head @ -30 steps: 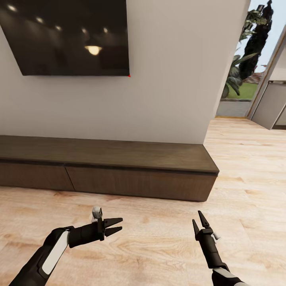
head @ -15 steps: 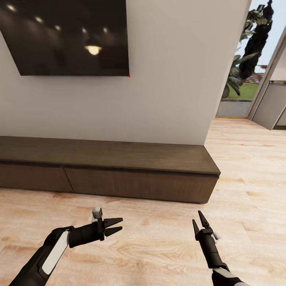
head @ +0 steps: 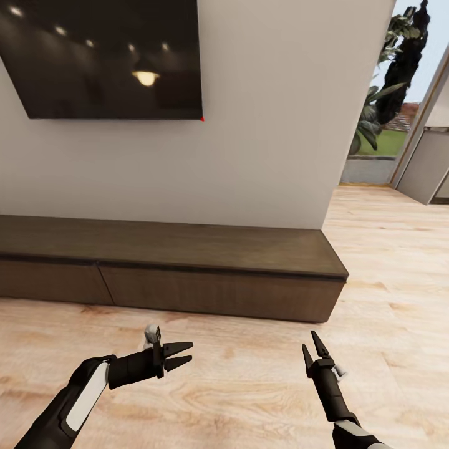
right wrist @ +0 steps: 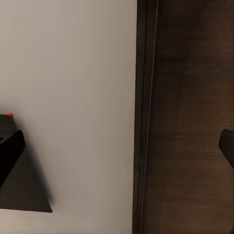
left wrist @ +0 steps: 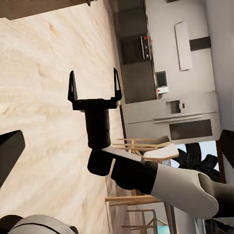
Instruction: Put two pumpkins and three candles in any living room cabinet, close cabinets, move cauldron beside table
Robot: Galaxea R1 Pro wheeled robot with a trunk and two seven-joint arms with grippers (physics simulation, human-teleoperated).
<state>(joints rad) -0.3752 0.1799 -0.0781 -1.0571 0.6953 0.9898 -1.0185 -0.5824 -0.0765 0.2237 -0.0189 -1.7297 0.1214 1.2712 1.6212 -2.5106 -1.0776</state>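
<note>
Left gripper (head: 179, 356): yours, nearest; jaws apart, empty, over the floor.
Right gripper (head: 315, 353): jaws apart, empty, pointing at the unit ahead.
Floor (head: 249, 380): pale wood planks, between you and the unit.
Cabinet (head: 212, 288): straight ahead against the wall; long axis runs left to right across your view; drawer fronts look shut. Its right end is nearer your right gripper.
Television (head: 106, 56): wall-mounted, above the cabinet.
</note>
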